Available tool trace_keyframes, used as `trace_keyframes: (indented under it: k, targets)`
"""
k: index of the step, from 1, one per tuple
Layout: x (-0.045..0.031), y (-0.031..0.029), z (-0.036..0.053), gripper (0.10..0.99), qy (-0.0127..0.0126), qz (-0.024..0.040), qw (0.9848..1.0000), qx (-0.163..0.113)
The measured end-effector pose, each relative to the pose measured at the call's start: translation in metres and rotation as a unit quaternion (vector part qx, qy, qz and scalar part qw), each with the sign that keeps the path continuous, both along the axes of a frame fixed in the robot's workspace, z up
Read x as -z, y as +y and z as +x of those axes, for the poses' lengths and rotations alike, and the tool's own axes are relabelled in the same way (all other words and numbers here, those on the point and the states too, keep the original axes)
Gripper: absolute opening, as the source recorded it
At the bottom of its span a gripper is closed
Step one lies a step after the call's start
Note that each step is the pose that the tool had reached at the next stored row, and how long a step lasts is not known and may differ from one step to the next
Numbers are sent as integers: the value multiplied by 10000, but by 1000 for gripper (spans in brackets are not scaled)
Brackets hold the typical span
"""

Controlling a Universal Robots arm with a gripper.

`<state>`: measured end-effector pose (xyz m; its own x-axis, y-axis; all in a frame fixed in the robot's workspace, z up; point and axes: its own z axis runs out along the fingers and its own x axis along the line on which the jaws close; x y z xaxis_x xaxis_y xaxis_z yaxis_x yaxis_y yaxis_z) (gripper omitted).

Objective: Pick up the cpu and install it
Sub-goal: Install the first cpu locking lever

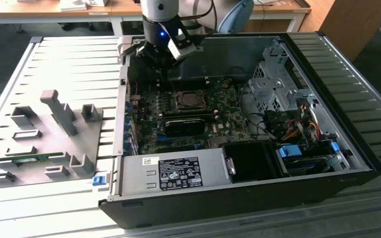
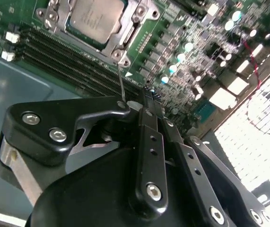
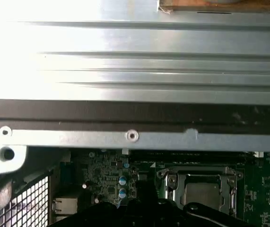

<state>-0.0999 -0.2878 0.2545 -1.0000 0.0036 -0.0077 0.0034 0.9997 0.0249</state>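
The cpu is a small square chip with a silvery top. It lies flat inside the metal-framed socket on the green motherboard, and it also shows in the first wrist view as the cpu and in the exterior view as the cpu. My gripper hangs above the board just behind the socket, near the case's back wall. In the second wrist view the gripper looks shut. A thin wire lever rises from the socket's corner to its tip; whether it is clamped I cannot tell.
The open black computer case lies on a slatted table. A power supply fills its near side and a drive cage with cables its right. A grey fixture plate with a green memory stick lies to the exterior view's left.
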Motion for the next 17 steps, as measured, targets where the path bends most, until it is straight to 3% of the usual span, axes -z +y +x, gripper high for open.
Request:
trace_keyframes:
  k: [17]
  targets:
    - [6,8,176,106,4,0,10000,0]
